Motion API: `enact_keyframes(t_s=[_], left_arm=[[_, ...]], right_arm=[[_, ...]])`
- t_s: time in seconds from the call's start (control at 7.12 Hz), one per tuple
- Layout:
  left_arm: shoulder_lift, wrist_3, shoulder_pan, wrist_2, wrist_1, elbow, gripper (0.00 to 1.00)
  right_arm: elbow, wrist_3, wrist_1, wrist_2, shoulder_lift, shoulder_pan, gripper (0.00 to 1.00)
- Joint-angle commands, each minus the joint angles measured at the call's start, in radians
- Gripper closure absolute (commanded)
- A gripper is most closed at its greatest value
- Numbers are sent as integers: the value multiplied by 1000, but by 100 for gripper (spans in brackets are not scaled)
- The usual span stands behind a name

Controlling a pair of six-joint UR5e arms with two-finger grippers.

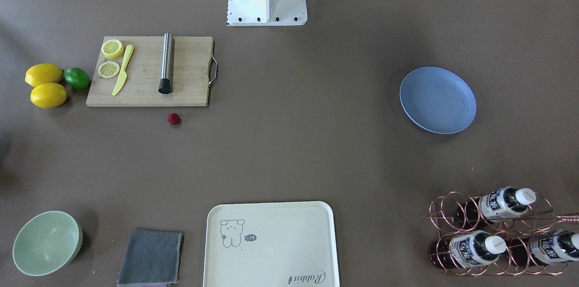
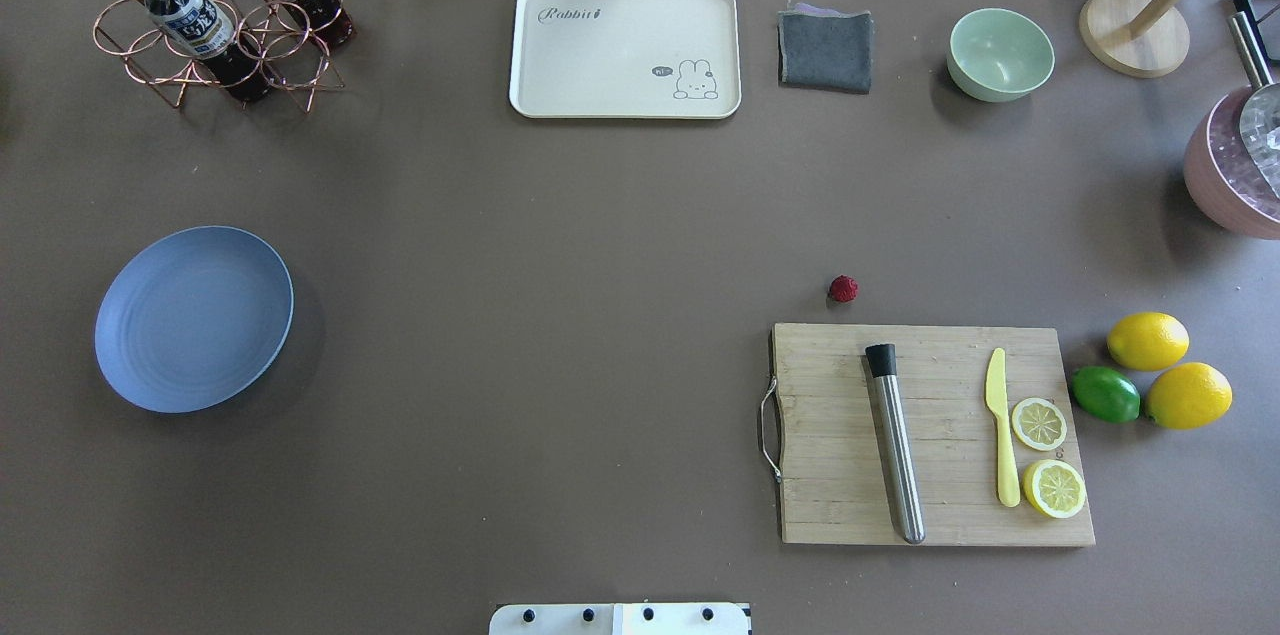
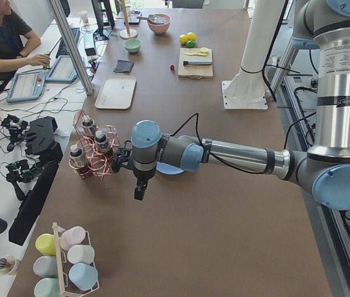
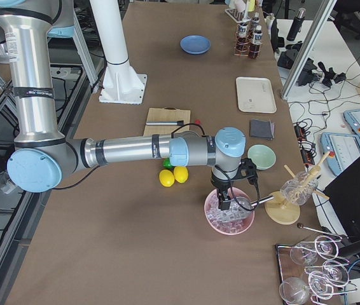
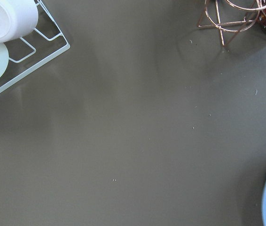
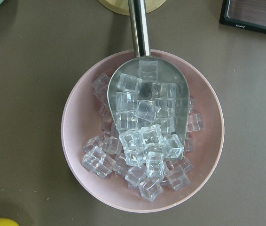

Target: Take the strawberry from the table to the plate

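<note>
the right claw hangs over a pink bowl of ice cubes, and the left claw hangs over bare surface near the plate. both show only from the side, so i cannot tell how far either is open; neither has the strawberry. it lies on the surface just beyond the cutting board, well apart from the plate. it looks tiny, light and bumpy, likely to roll or squash, so i would pinch it gently across its middle from above.
</note>
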Motion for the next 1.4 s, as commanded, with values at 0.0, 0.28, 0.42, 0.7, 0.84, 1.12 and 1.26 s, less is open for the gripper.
enact_keyframes(t_s=[0.0,0.28,0.42,0.7,0.84,1.12,1.26], left_arm=[[-1,-5,1,3,-5,-28,2],[11,-5,5,35,-10,-29,3],[11,-4,8,34,-22,-27,3],[14,2,8,22,-42,-26,3],[17,-5,8,20,-32,-26,3],[29,-7,8,3,-39,-21,3],[33,-7,8,-1,-42,-24,3]], right_arm=[[7,3,-3,19,-2,0,0],[7,3,-3,30,-6,0,0],[8,3,1,31,-17,0,0],[7,3,1,33,-19,0,0],[7,3,0,31,-19,0,0],[7,1,0,31,-22,0,0],[7,3,3,33,-25,0,0]])
